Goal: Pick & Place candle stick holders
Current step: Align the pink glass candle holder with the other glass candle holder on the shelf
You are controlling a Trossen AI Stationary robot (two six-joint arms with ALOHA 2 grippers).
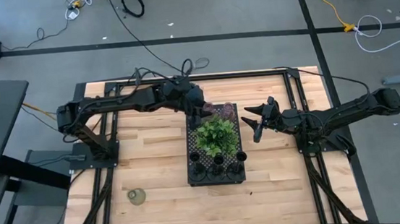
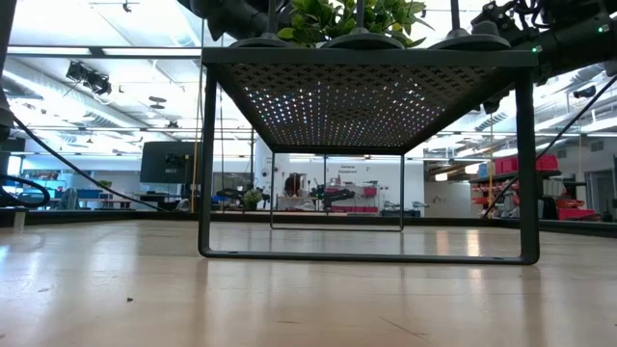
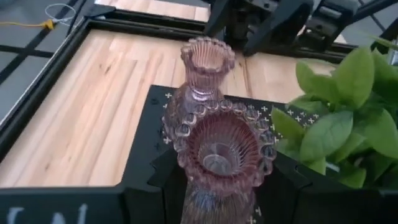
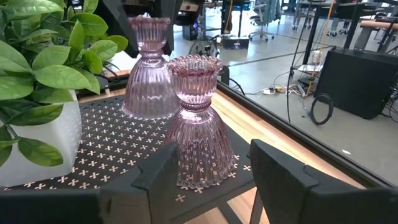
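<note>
Two pink ribbed glass candle stick holders stand at the far end of the black perforated tray [image 1: 194, 172]. One [image 3: 217, 149] stands close to my left gripper [image 1: 203, 112], which is part open and not holding it. The other [image 4: 199, 130] stands on its base near the tray's right edge. My right gripper [image 1: 254, 125] is open and empty just off that edge, pointing at this holder. Three black holders [image 1: 219, 159] stand at the tray's near end. An olive-green holder [image 1: 136, 196] stands on the table at the near left. My left gripper is part open close to the pink holder's beaded cup, its two fingers coming at it slanting down from the table's far left. In the right wrist view the holder [image 4: 149, 68] is upright, its base on the tray.
A green leafy plant in a white pot [image 1: 215, 134] stands in the tray's middle, close to both pink holders. The tray is raised on legs [image 2: 525, 173]. Bare wood lies to the left and right of the tray. A black frame borders the table [image 1: 309, 89].
</note>
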